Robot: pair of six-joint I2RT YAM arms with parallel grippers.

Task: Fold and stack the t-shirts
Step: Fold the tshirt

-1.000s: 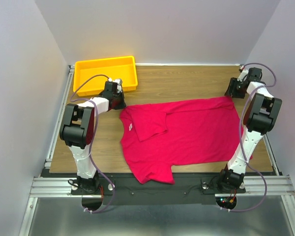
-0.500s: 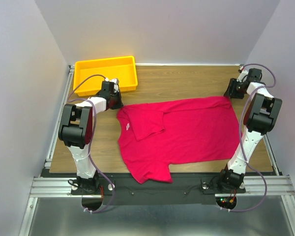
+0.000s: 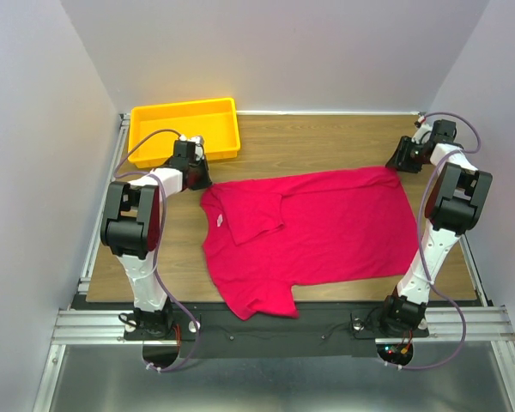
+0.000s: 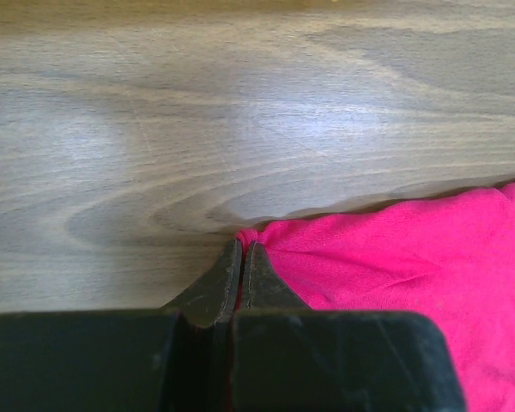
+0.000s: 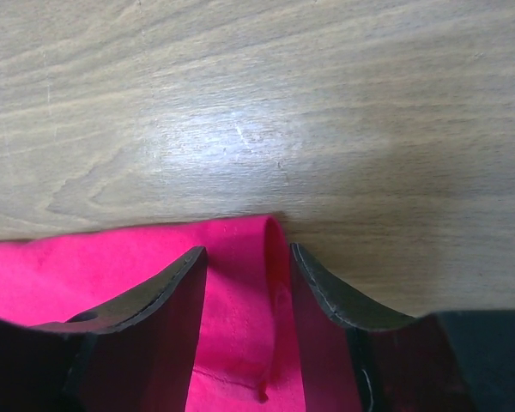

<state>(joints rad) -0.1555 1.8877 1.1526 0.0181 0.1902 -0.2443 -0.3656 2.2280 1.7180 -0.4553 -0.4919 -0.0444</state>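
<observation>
One crimson-pink t-shirt [image 3: 326, 227] lies spread flat on the wooden table, with a sleeve folded in over the chest and a white neck label [image 3: 218, 220] at its left. My left gripper [image 3: 197, 178] is at the shirt's far left corner and is shut on a pinch of that cloth [image 4: 251, 233]; its tips [image 4: 242, 246] are pressed together. My right gripper [image 3: 401, 163] is at the far right corner. Its jaws [image 5: 247, 251] stand apart astride the hem corner [image 5: 240, 283], which rises as a fold between them.
A yellow plastic tray [image 3: 184, 105] sits at the far left corner of the table, just beyond the left gripper. Grey walls close in the table on three sides. Bare wood [image 3: 326, 137] runs behind the shirt.
The left gripper has drawn its corner leftward, so the shirt's left side has shifted left. The right gripper's jaws have narrowed around the hem corner.
</observation>
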